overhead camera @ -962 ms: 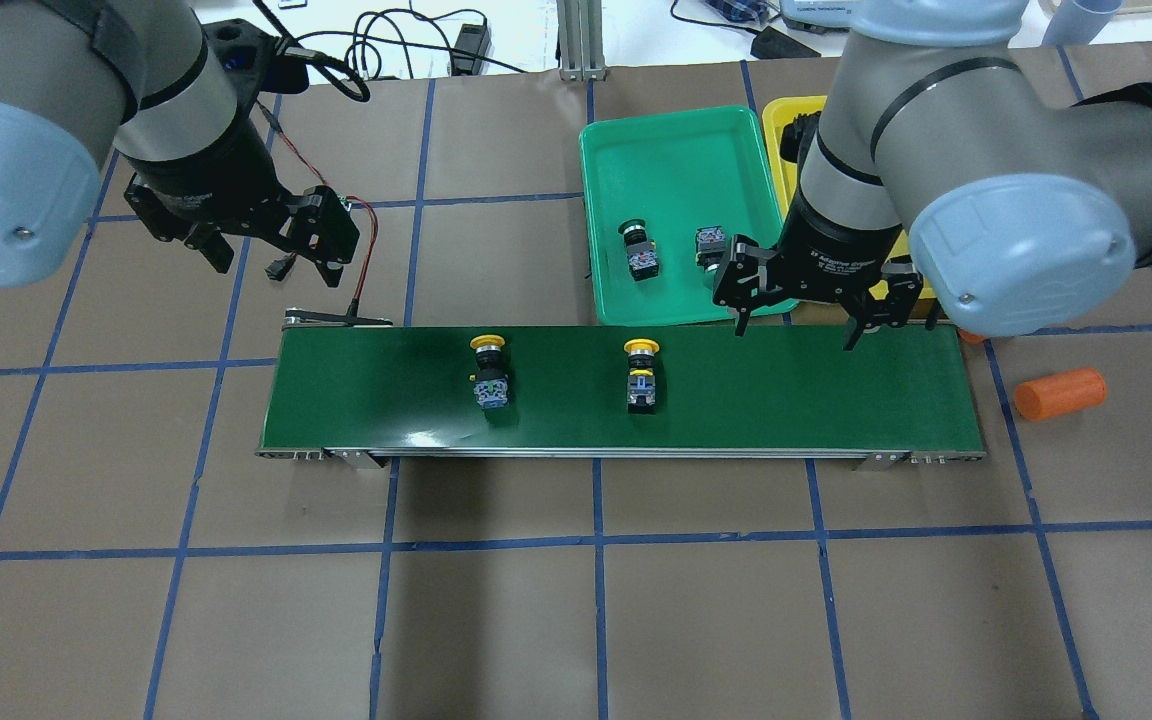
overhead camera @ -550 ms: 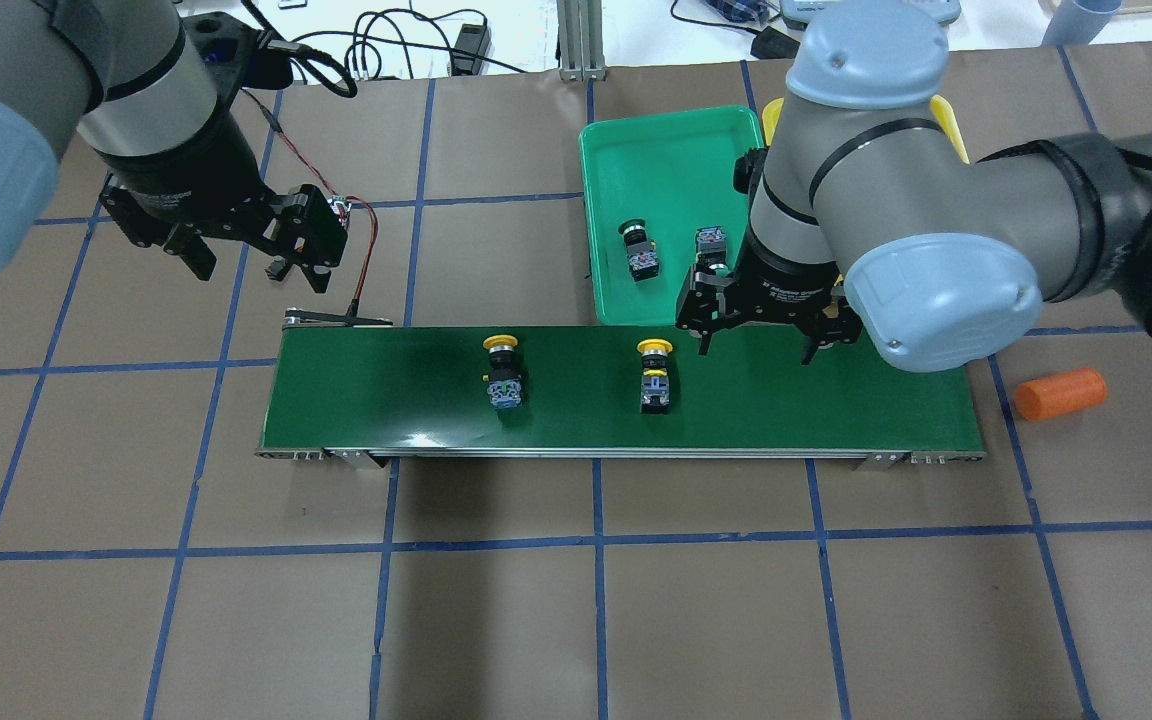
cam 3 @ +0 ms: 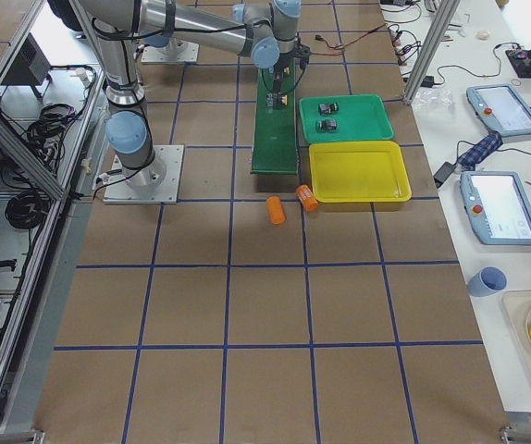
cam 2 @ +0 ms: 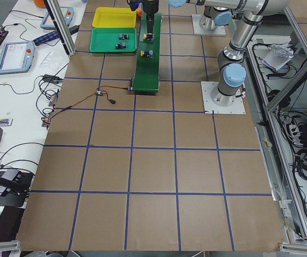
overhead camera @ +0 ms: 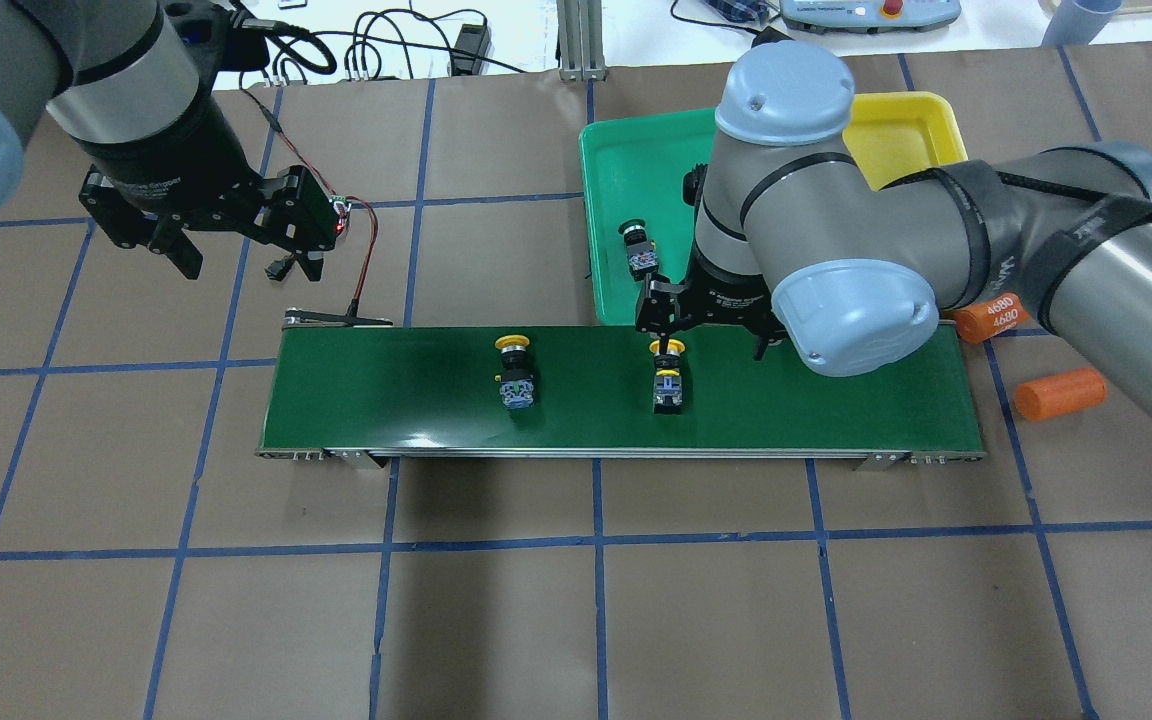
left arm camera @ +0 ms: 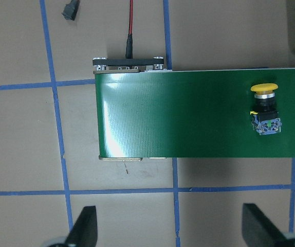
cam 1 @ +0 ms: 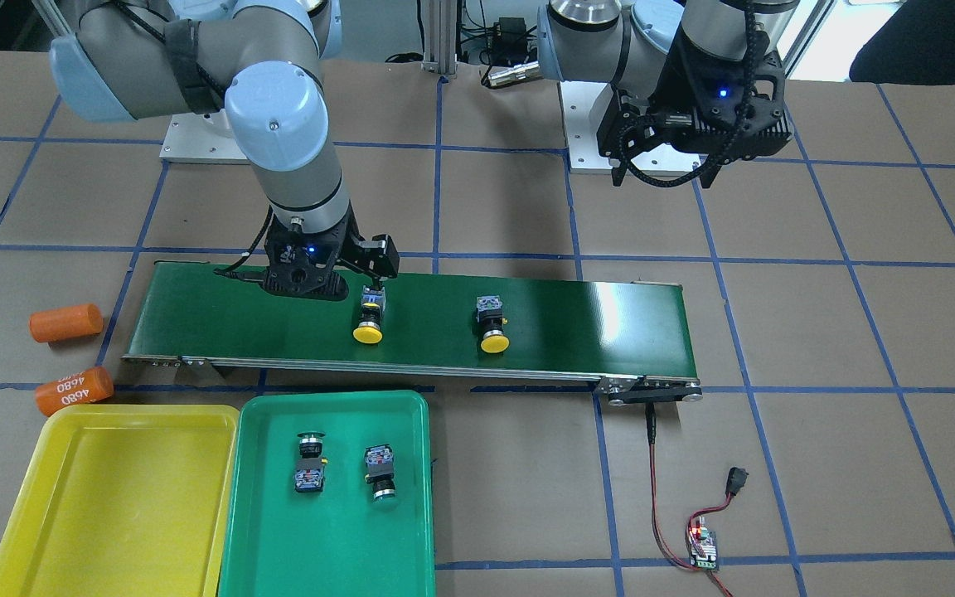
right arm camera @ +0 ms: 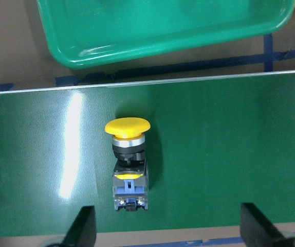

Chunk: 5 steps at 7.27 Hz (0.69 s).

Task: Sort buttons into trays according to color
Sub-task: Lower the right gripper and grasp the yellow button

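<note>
Yellow button (right arm camera: 128, 154) centred between belt (right arm camera: 214, 154) edges.

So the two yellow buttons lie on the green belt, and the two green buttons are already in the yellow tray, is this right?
Not quite. The green buttons lie in the green tray, not in the yellow tray; the exterior front-facing view shows this. The yellow buttons do lie on the belt.
</note>
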Available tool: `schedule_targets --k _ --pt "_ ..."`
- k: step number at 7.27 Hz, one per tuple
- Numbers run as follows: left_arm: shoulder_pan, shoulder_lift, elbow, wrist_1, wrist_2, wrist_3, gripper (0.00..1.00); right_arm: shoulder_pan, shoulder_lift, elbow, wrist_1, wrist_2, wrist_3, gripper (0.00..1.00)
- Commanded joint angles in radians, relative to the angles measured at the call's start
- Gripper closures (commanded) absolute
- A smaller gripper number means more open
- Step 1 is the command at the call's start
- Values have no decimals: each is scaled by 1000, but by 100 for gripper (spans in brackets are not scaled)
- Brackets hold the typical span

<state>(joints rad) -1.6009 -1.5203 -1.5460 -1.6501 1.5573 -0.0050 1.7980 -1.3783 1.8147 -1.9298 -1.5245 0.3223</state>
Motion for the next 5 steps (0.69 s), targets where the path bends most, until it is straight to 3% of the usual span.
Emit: schedule_targets --k 1,3,4,5 --pt "2 -7 -6 1 -13 25 0 1 50 2 -8 4 0 0" --pt "71 -29 -10 16 -11 143 0 1 93 2 -9 3 1 1" --pt "84 -37 -16 19 -11 134 0 -3 100 2 -3 -2 -3 41" --pt "84 -41 -22 20 -8 129 0 -5 104 2 8 -8 -2 72"
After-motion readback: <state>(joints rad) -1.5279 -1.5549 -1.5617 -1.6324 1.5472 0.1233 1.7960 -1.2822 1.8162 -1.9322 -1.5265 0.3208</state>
